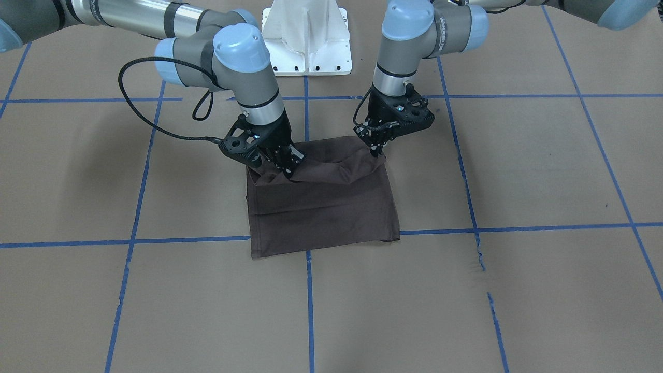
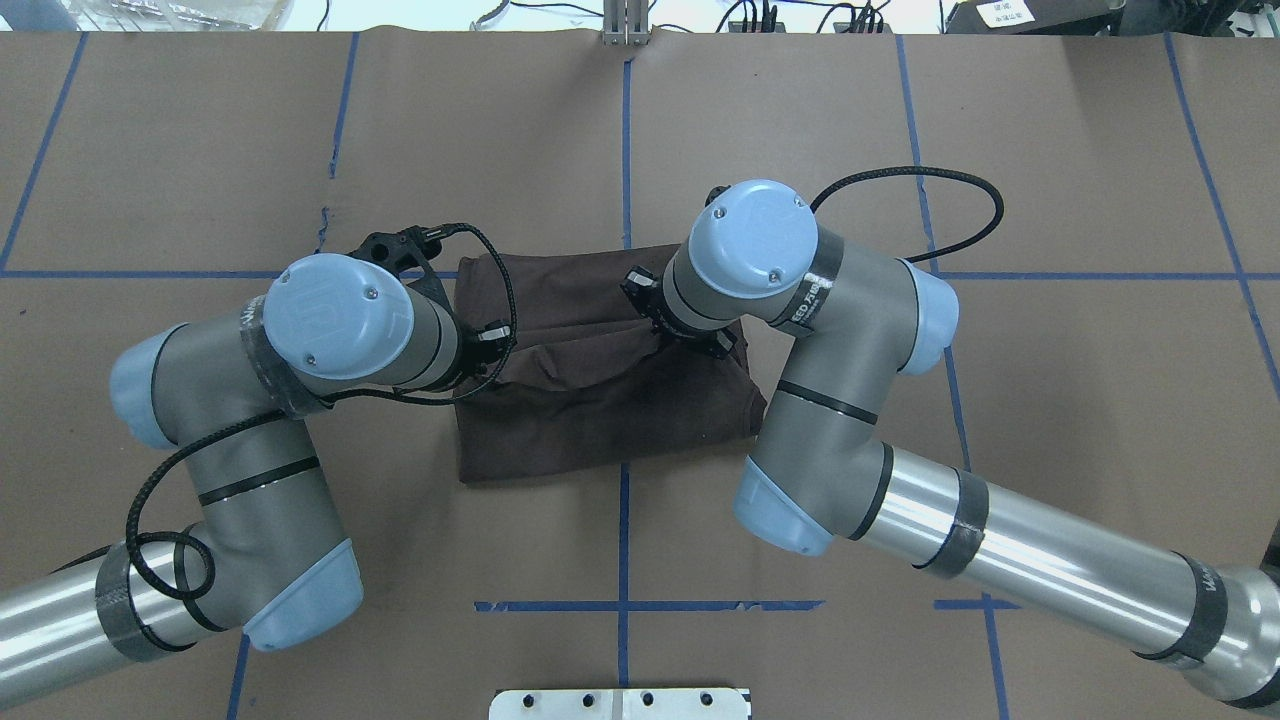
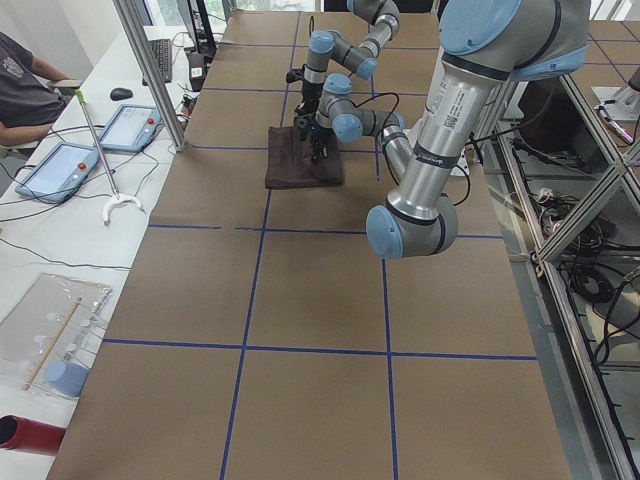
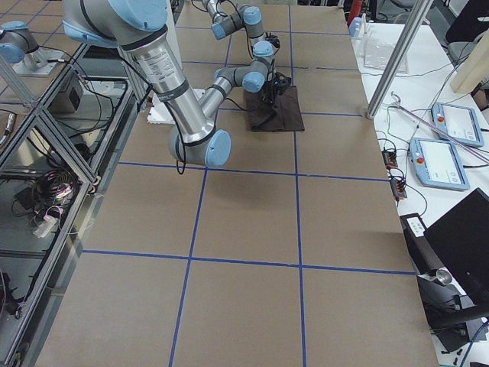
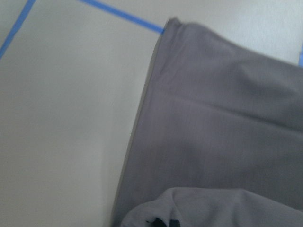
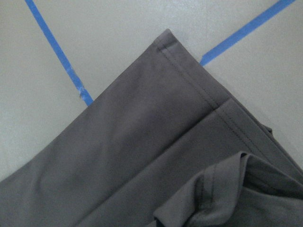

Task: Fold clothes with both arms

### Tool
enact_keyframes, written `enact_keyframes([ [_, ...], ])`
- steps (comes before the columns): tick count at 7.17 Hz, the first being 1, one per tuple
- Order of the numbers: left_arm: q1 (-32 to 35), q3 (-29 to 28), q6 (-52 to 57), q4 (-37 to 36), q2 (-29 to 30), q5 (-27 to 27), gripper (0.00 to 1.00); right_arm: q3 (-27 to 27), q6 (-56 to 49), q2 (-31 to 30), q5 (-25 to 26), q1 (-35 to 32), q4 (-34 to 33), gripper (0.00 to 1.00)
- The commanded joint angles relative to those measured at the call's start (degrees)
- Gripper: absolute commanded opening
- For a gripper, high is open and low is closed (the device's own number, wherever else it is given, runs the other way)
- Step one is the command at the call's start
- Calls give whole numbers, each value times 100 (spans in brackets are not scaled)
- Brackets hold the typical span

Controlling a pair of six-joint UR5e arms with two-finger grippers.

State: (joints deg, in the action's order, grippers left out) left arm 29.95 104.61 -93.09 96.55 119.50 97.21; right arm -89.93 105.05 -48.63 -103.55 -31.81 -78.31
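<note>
Left gripper [image 1: 378, 149] is pinched tight on the T-shirt [image 1: 326, 212] edge nearest the robot, and the right gripper [image 1: 286, 167] is clamped on a bunched bit of that same edge, which sags between them. The shirt's smooth dark brown fabric with a stitched hem [image 6: 199, 80], folded roughly square, mid-table [image 1: 518, 171] on brown paper with blue tape [image 1: 518, 228]. Lettering on the right arm [image 2: 850, 300] is too small to read.

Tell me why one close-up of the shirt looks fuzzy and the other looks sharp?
Left wrist view: the T-shirt and blue tape look smeared, likely motion or focus blur. Right wrist view: crisp, the hem stitching shows. Front-facing view: faint soft shadows on the table.
</note>
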Motion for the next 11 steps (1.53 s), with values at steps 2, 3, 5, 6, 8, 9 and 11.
enact_keyframes([
  [2, 536, -945, 19, 301, 570, 0, 0, 1532, -19, 904, -524, -552, 70, 0],
  [3, 799, -1882, 45, 842, 922, 0, 36, 2418, -11, 1300, -647, -807, 497, 42],
  [5, 1299, -2839, 1270, 1585, 1119, -18, 100, 3268, -621, 1645, -718, -1212, 975, 100],
  [6, 1468, -2867, 1502, 1586, 1119, 0, 100, 3419, -852, 1647, -736, -1336, 976, 100],
  [8, 1539, -2859, 1635, 1578, 1110, 139, 100, 3438, -1072, 1612, -981, -1555, 958, 100],
  [9, 1775, -2798, 2080, 1534, 1014, 602, 100, 3377, -1648, 1498, -1174, -1748, 880, 100],
  [11, 2241, -1871, 3272, 1507, 140, 1017, 100, 2415, -2869, 405, -1448, -2214, 740, 100],
])
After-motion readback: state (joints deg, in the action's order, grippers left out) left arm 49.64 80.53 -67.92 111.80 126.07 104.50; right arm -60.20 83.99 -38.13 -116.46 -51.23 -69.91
